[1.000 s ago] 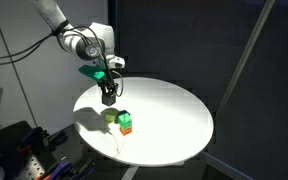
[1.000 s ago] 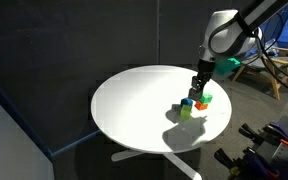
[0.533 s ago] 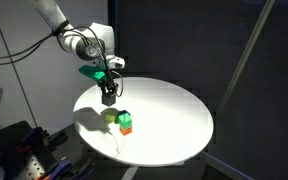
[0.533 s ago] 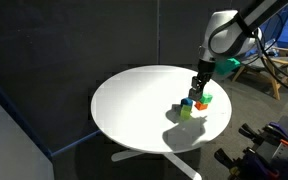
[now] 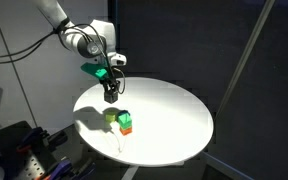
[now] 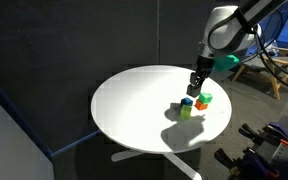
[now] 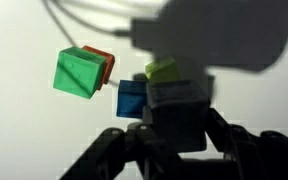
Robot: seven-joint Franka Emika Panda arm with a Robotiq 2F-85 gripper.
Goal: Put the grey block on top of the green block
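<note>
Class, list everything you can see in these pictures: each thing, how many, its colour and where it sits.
table: one, white, round, middle of both exterior views
green block: one, deep green, on top of the orange block
orange block: one, orange, under the green block
blue block: one, blue, on the table near the gripper
yellow-green block: one, pale green, next to the blue block
grey block: one, grey, apparently held in the gripper
backdrop: one, dark, behind the table
arm: one, white, reaching over the table
gripper: one, black, above the blocks
</note>
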